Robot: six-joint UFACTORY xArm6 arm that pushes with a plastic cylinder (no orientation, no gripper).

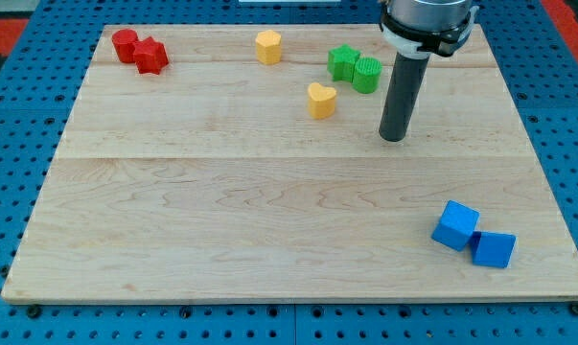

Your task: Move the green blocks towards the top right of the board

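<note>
Two green blocks sit side by side near the view's top, right of centre: a green star-shaped block and a green round block, touching each other. My tip rests on the wooden board, below and to the right of the green round block, a short gap away. It touches no block.
A yellow heart-shaped block lies below and left of the green pair. A yellow hexagonal block is at the top centre. A red cylinder and a red star touch at the top left. A blue cube and a blue triangular block sit at the bottom right.
</note>
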